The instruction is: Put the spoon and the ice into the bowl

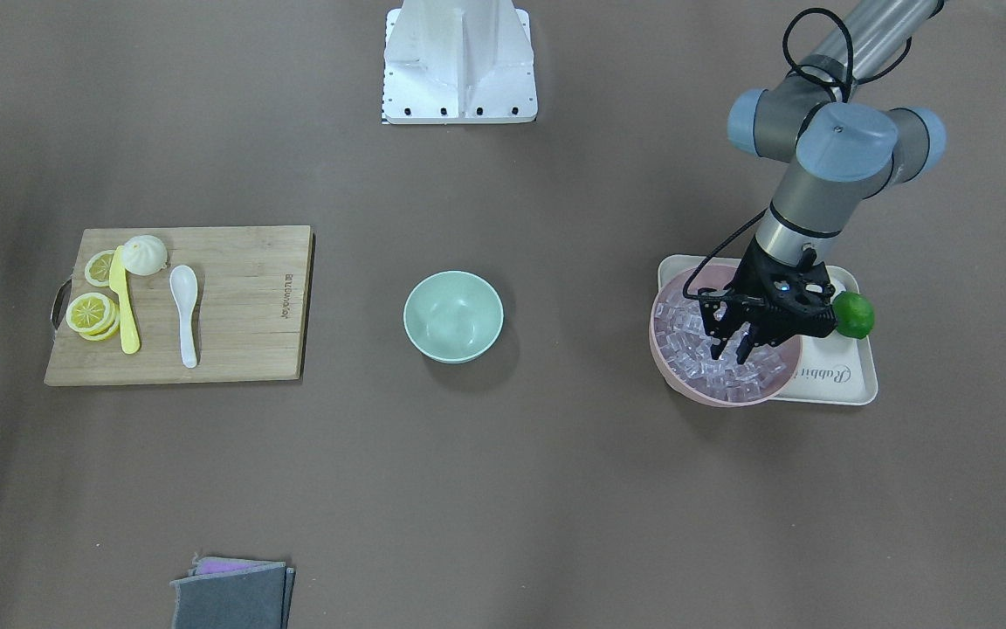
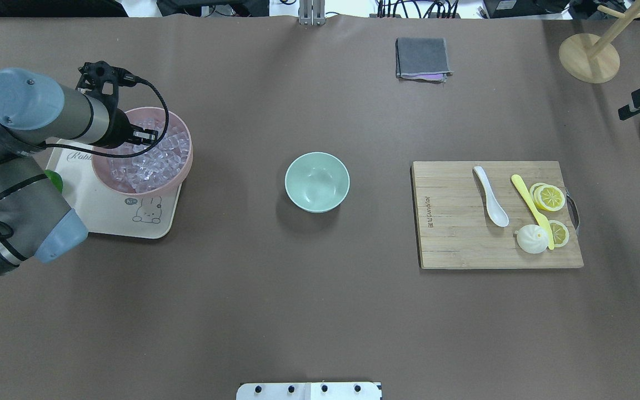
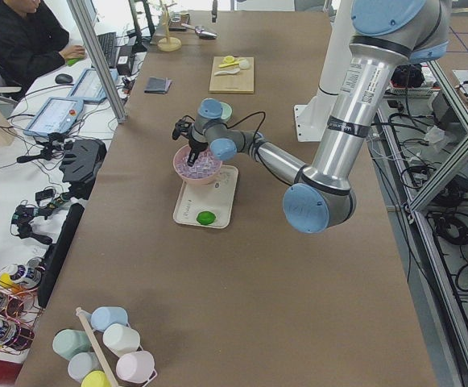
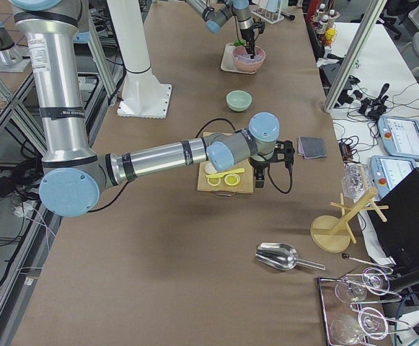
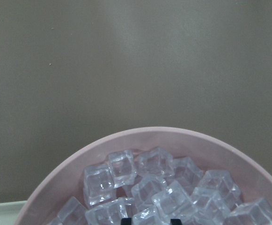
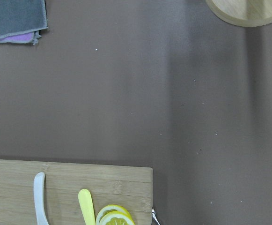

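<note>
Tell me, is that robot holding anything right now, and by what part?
It cannot be told: the left gripper dips into the ice in the pink bowl, its grip hidden; the right gripper is open and empty.

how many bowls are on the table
2: a small round pale mint-green bowl, empty, at the table's middle; a larger pink bowl full of clear ice cubes on the cream tray. None seem hidden.

Glossy, smooth white glaze on the spoon [image 1: 186,319]. Clear, glassy ice [image 5: 164,192] heaped in a smooth, matt pink bowl [image 5: 182,138]. Plain, smooth mint-green bowl [image 1: 453,314] with a soft sheen. Yellow plastic knife [image 1: 125,301] on a grained wooden board [image 1: 241,314]. Soft, matt grey cloth [image 1: 232,598]. Matt brown table [image 1: 555,489]. Polished metal scoop [image 4: 278,256].
</note>
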Available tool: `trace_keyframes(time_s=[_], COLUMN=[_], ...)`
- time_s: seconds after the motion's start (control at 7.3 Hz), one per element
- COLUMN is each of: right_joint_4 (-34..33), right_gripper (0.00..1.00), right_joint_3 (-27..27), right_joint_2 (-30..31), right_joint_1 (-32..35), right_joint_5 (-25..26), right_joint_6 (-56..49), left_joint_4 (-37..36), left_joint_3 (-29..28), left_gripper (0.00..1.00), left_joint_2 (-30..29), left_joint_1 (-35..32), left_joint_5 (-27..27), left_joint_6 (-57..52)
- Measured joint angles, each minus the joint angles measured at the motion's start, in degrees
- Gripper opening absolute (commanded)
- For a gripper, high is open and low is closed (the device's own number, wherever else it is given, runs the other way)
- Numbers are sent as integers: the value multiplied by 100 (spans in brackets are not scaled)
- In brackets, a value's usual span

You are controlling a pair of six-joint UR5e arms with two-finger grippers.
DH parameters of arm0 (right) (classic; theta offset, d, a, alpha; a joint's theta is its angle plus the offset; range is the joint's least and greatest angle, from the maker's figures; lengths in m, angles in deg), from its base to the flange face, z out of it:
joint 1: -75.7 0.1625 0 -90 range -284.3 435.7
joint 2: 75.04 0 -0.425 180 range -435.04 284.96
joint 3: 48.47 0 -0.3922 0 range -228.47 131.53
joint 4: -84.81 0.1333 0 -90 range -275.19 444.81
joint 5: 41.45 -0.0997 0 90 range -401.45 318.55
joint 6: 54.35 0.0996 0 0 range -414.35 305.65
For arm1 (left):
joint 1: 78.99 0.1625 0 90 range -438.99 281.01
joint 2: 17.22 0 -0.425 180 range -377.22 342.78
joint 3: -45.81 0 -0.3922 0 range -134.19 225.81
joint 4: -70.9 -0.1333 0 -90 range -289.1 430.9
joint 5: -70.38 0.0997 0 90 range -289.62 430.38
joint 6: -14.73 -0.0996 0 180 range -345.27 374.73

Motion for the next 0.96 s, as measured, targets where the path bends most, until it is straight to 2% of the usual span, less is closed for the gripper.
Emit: trace_keyframes(time_s=[0.14,0.41,0.68,0.96], right_joint_4=[1,1,27,401], right_gripper=[100,100,100,100], right_joint_3=[-1,3,16,27], right_joint_2=[-4,-7,-53,-132], right_joint_1=[-6,-11,-57,-399], right_joint_5=[-2,-4,26,208], right_joint_6=[0,0,87,496], left_joint_4=[0,-11,-66,-91], left_joint_3=[16,158,431,635], left_gripper=[7,0,0,0], left_joint_2=[1,11,38,23], left_joint_1=[0,-16,-142,-381], left_joint_5=[-3,-61,-274,-511], left_joint_6=[-3,-5,-4,19])
